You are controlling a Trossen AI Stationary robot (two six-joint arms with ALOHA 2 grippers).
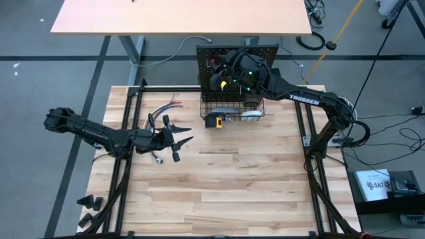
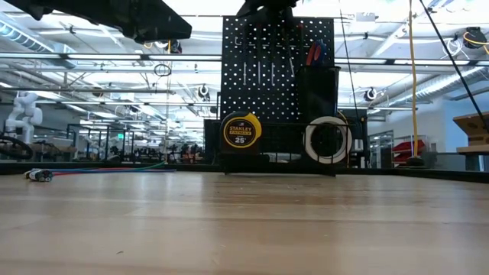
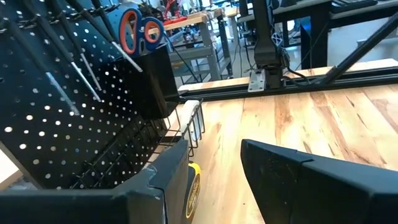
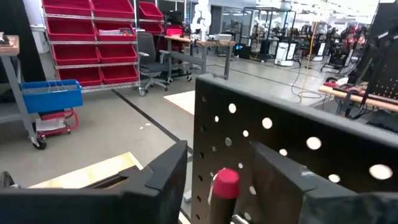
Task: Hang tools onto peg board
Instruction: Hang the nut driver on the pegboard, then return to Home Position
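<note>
A: Well, start at your left. What is the left gripper point(image 1: 178, 141) doing?

B: It hangs over the tan tabletop point(image 1: 252, 179), fingers spread, nothing between them. The bundle of coloured wires point(image 1: 161, 108) lies just behind the jaws, apart from them. Ahead of the fingers your wrist view takes in the peg board point(image 3: 56, 118) with its wire basket point(image 3: 180, 124), and the yellow tape measure point(image 3: 193, 186) peeks out past the near finger.

A: And the board itself?

B: Upright at the far edge. Silver tools point(image 2: 260, 75) hang in a row on it, orange-handled scissors point(image 2: 315, 53) stick out of the black cup point(image 2: 319, 88), and the tape measure stands at its foot beside a white roll point(image 2: 328, 140).

A: Now your right gripper point(image 4: 221, 171)?

B: Up at the board's top edge. Its jaws stand apart, both fingers on the same side of the panel. A red-capped handle point(image 4: 225, 186) sits directly between the fingers, just below them; you cannot tell whether either finger touches it.
</note>
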